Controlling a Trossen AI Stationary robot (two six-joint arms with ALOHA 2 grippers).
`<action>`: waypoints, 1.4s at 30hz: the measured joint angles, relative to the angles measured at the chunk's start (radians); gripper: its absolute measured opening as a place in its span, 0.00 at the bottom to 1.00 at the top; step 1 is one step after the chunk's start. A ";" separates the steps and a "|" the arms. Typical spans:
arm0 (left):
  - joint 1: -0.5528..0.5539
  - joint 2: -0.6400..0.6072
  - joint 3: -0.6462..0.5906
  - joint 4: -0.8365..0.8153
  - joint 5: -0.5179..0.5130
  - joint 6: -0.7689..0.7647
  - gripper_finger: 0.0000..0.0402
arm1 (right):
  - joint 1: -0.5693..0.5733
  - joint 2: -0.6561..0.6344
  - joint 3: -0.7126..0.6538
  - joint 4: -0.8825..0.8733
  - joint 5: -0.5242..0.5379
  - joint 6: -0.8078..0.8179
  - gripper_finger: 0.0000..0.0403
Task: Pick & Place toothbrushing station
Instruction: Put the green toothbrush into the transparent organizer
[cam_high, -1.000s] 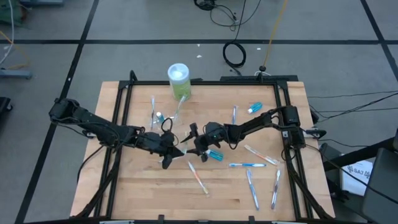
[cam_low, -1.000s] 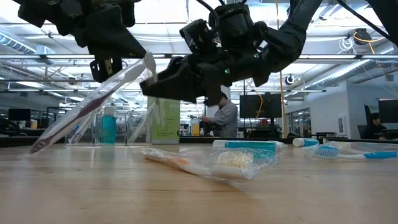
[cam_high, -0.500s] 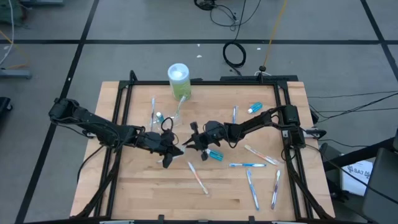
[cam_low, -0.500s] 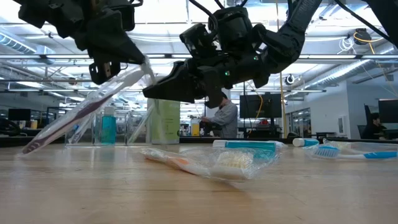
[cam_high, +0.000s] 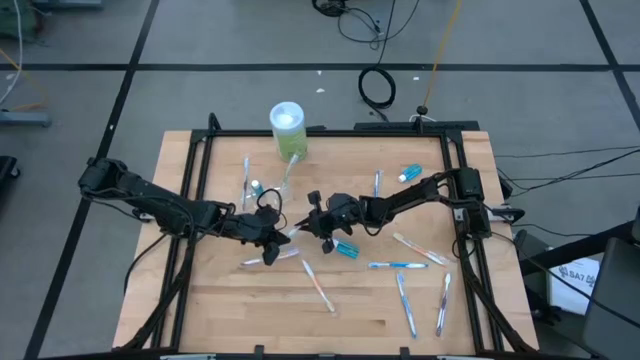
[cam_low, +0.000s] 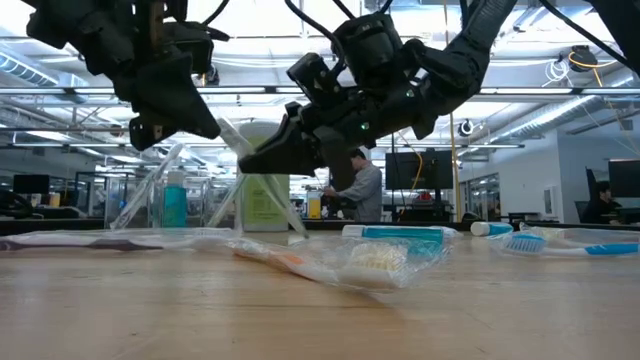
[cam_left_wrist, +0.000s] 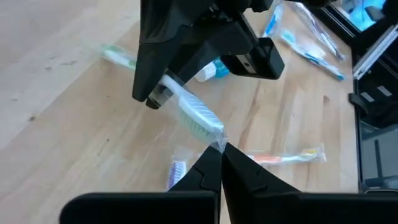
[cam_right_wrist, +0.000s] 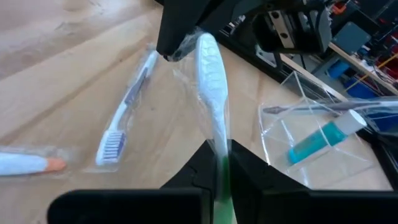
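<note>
Holding both ends of the wrapped toothbrush between the two arms, I judge the handover should go gently: one side must let go before the other pulls, or the wrapper tears.

From above, my left gripper and right gripper meet near mid-table, the brush bridging them; the clear box holder stands upright just beyond.

At table level the brush hangs slanted above the wood between the dark fingers, and another wrapped brush lies flat below.

Through the left wrist camera my left fingertips are pinched on the wrapper's corner at the bristle end.

Through the right wrist camera my right fingers are clamped on the green handle, its head reaching the left gripper.
</note>
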 joint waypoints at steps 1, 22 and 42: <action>0.000 0.000 0.000 -0.005 0.000 0.004 0.01 | 0.000 0.000 0.000 -0.008 0.017 -0.007 0.04; 0.005 0.000 0.000 -0.144 0.034 0.136 0.27 | -0.002 -0.033 -0.002 -0.112 0.197 -0.056 0.04; 0.007 -0.307 -0.022 -0.157 -0.470 0.540 0.27 | -0.095 -0.281 -0.001 0.025 -0.166 0.486 0.05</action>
